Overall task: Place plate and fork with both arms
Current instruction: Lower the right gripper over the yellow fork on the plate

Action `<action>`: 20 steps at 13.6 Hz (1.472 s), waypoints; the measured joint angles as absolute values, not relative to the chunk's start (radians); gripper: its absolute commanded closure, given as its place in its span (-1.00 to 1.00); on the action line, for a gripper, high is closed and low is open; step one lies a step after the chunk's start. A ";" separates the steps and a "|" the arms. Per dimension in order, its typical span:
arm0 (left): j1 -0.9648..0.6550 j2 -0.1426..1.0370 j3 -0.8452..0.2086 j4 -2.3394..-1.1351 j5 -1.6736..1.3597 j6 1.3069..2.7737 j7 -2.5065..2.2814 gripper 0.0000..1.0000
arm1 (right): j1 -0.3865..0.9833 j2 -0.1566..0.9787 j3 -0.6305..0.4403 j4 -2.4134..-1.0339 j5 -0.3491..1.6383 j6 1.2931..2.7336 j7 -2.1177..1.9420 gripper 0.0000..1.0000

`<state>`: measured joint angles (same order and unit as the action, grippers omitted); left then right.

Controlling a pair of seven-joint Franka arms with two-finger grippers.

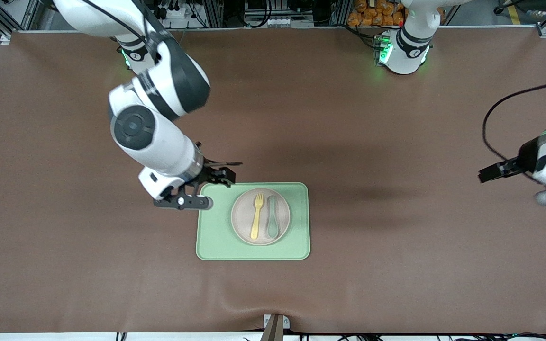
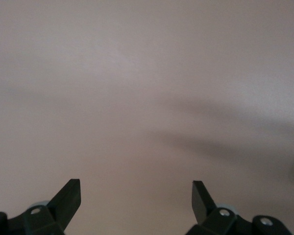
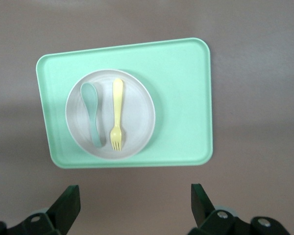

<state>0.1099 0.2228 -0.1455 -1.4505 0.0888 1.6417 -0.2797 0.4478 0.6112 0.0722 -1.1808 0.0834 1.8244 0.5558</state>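
We see the right gripper spread, empty, just beside the tray; fork on plate, handle toward camera; left gripper spread, well apart, moving.

From up on the right arm's wrist, the light green tray lies flat on the brown counter, slightly skewed. The round off-white plate sits on the tray, toward one end, leaving a broad bare stretch of green at the other. On the plate lie the yellow fork and a grey-green spoon, side by side and roughly parallel, close but not touching. The right gripper hangs above bare counter just beside the tray's long edge, its two black fingers spread wide with nothing between them.
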 measured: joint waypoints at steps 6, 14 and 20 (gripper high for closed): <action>0.095 0.090 -0.167 -1.417 0.114 1.476 -0.135 -1.00 | 0.522 0.768 0.070 -1.154 0.041 1.961 0.644 -0.64; -0.019 0.030 -0.064 -1.425 0.061 1.365 -0.023 -1.00 | 0.565 0.890 0.069 -1.149 0.019 2.090 0.702 -0.36; -0.019 0.030 -0.061 -1.425 0.011 1.366 -0.020 -1.00 | 0.596 0.942 0.041 -1.147 0.008 2.129 0.721 -0.15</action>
